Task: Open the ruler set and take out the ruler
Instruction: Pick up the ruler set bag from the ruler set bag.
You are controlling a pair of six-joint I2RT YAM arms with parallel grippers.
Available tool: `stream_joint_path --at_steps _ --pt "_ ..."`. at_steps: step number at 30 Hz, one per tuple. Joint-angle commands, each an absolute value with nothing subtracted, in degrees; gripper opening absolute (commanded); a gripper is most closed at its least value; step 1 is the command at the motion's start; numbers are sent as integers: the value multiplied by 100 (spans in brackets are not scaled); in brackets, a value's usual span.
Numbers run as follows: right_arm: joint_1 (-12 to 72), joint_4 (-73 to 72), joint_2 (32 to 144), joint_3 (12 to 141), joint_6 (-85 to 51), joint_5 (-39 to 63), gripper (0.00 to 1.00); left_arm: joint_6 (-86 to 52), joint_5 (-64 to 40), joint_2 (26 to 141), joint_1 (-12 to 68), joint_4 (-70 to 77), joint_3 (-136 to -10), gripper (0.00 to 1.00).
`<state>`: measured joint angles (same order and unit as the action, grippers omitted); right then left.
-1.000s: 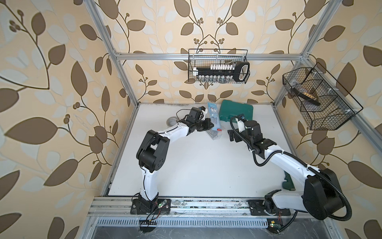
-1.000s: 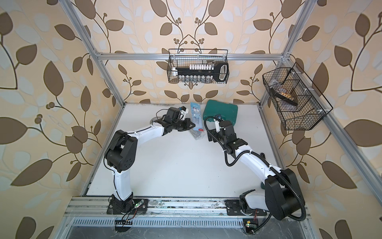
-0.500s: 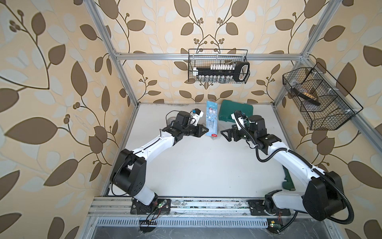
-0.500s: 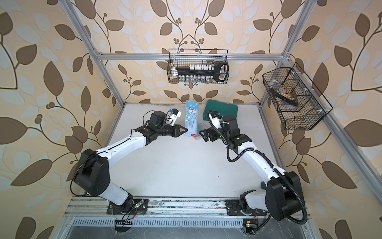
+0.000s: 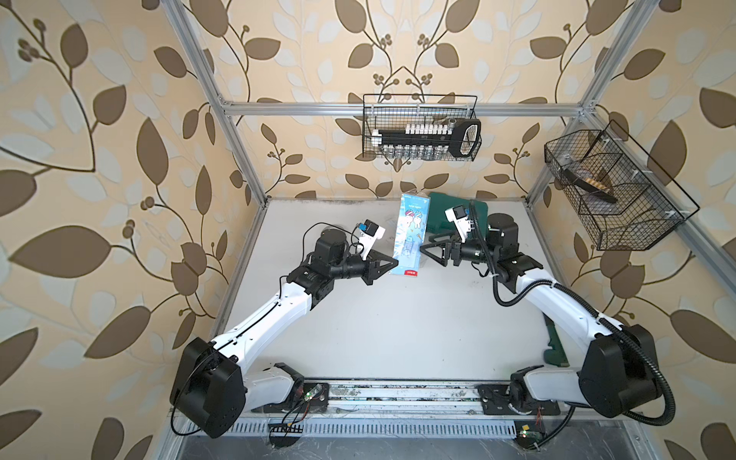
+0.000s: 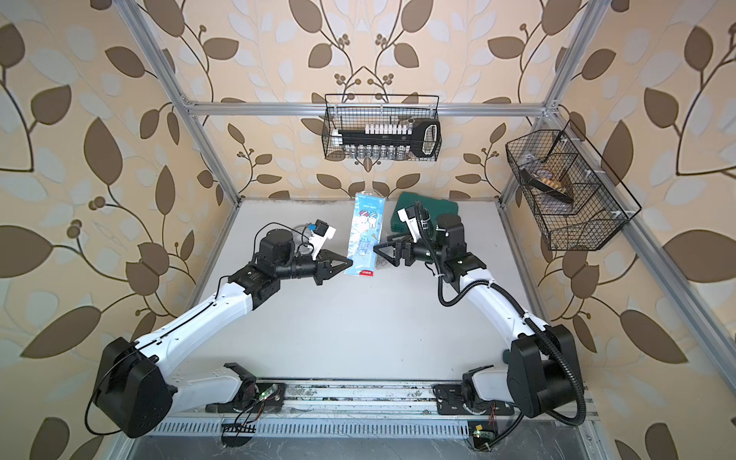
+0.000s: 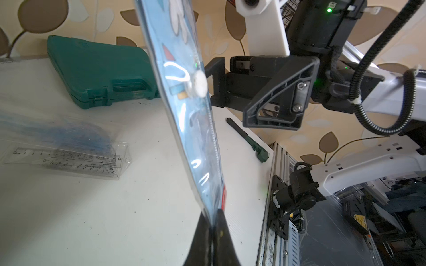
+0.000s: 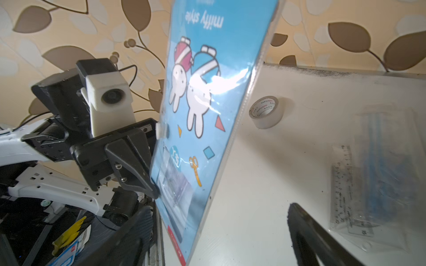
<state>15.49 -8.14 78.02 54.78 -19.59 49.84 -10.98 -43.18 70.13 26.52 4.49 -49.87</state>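
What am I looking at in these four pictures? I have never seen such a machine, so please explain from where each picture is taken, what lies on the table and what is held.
These are two white-and-black robot arms mounted at the front edge of a white table. Two pictures come from a camera head above, looking down on everything. The other two come from small cameras on the arms' wrists. Each arm ends in a gripper, a clamp with two fingers. The left gripper is shut on one edge of a blue plastic ruler-set pouch printed with rabbits and holds it up. The right gripper stands open beside the pouch and holds nothing. On the table lie a dark green plastic case, a roll of clear tape and transparent rulers in a clear sleeve.
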Motion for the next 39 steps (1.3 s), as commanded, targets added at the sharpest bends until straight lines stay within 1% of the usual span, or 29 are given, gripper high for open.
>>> stream_joint_path --at_steps 1,5,14,17,20,24,28,30,31,32,34,36,38,39 --pt "1606 -1335 7937 5751 -2276 5379 90 -1025 -4641 6921 2628 968 -4810 0" --pt "1698 -1539 8126 5853 -2401 5413 86 -1156 -4712 6987 2628 1274 -4627 0" --pt "1940 -1888 8503 5960 -2607 5658 66 -1220 -4680 6943 2628 1388 -4569 0" --pt "1948 -1994 8534 5942 -2680 5726 57 -1246 -4704 6933 2628 1423 -4579 0" --pt "1956 -2030 8487 5920 -2675 5730 45 -1248 -4689 6952 2628 1424 -4571 0" --pt "1946 -2057 8421 5920 -2695 5726 23 -1298 -4657 7009 2628 1454 -4562 0" --pt "1951 -2057 8402 5899 -2681 5699 13 -1389 -4598 7126 2628 1511 -4553 0" --pt "1945 -2035 8387 5880 -2664 5672 9 -1440 -4565 7163 2628 1572 -4544 0" --pt "1949 -2008 8377 5878 -2645 5647 8 -1463 -4508 7156 2628 1566 -4539 4" --pt "1946 -1951 8360 5882 -2605 5597 6 -1459 -4443 7146 2628 1544 -4547 10" --pt "1936 -1723 8332 5930 -2513 5446 3 -1438 -4214 7077 2628 1436 -4548 43" --pt "1922 -1513 8324 5987 -2451 5347 0 -1394 -3879 6946 2628 1308 -4545 62" --pt "1899 -1488 8323 5986 -2519 5219 0 -1405 -3278 6770 2628 1172 -4560 76" --pt "1893 -1468 8332 5980 -2583 5139 0 -1398 -2958 6667 2628 1080 -4591 89"
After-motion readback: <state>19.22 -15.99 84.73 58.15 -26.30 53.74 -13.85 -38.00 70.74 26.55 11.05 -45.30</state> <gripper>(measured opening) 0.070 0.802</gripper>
